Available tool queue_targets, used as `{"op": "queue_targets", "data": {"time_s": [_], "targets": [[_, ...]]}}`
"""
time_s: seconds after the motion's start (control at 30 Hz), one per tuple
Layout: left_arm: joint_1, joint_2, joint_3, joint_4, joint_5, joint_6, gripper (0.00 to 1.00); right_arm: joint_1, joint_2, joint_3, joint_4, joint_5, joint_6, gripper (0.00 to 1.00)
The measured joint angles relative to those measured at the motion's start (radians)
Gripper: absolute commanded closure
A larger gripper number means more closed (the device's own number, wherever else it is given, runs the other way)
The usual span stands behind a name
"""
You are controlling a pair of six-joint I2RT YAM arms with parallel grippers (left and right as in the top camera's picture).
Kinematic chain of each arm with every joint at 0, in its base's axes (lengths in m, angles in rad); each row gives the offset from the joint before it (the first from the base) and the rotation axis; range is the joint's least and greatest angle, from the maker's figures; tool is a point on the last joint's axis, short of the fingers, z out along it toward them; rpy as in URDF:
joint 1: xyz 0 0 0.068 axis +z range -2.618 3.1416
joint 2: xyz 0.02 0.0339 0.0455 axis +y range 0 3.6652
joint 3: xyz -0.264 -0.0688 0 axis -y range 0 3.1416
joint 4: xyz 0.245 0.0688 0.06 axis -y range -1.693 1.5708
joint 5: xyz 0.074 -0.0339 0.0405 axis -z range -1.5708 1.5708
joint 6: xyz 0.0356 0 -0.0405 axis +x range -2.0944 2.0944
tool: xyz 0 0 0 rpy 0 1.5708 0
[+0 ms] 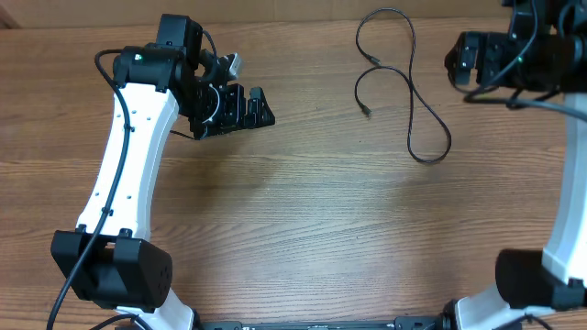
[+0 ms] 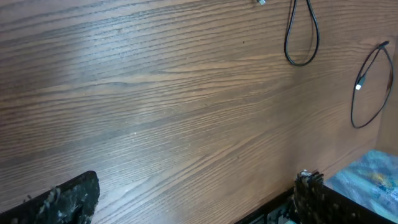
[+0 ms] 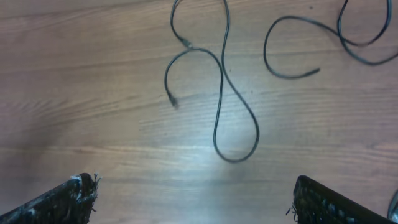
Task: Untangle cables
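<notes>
Black cable (image 3: 222,62) looped on wood table (image 1: 303,229) — left claw (image 2: 189,208), right claw (image 3: 193,202) spread

We find one cable (image 1: 410,87) lying on the table (image 1: 303,229) toward its far side. It sits between the left gripper (image 1: 252,108) and the right gripper (image 1: 456,62), nearer the right one and touching neither. Its plug end (image 1: 367,111) lies on the side facing the left gripper. From the right wrist, a second cable (image 3: 292,75) lies to the right of the first and apart from it, with both ahead of the fingers (image 3: 71,199).
</notes>
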Motion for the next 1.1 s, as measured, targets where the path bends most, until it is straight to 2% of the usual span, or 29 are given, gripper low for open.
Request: {"op": "queue_targets", "data": {"time_s": [0.1, 0.23, 0.47, 0.6, 0.73, 0.83, 0.93, 1.1], "targets": [[0.000, 0.000, 0.000, 0.000, 0.000, 0.000, 0.00, 0.000, -0.095, -0.098, 0.018, -0.001, 0.003, 0.00], [0.000, 0.000, 0.000, -0.002, 0.000, 0.000, 0.00, 0.000, -0.291, -0.318, 0.118, -0.002, 0.005, 0.00], [0.000, 0.000, 0.000, 0.000, -0.004, 0.000, 0.01, -0.003, -0.873, -1.035, 0.529, -0.024, 0.040, 0.00], [0.000, 0.000, 0.000, -0.001, -0.006, 0.000, 0.00, -0.004, -1.088, -1.347, 0.677, -0.028, 0.049, 0.00], [0.000, 0.000, 0.000, 0.000, -0.007, 0.000, 0.01, -0.004, -1.173, -1.558, 0.815, -0.027, 0.108, 0.00], [0.000, 0.000, 0.000, 0.000, -0.007, 0.000, 0.01, -0.004, -1.184, -1.638, 0.935, -0.028, 0.159, 0.00], [0.000, 0.000, 0.000, 0.000, -0.007, 0.000, 0.00, -0.004, -1.180, -1.669, 0.998, -0.027, 0.186, 0.00], [0.000, 0.000, 0.000, 0.000, -0.007, 0.000, 0.01, -0.004, -1.154, -1.672, 1.007, -0.027, 0.204, 0.00]]}}
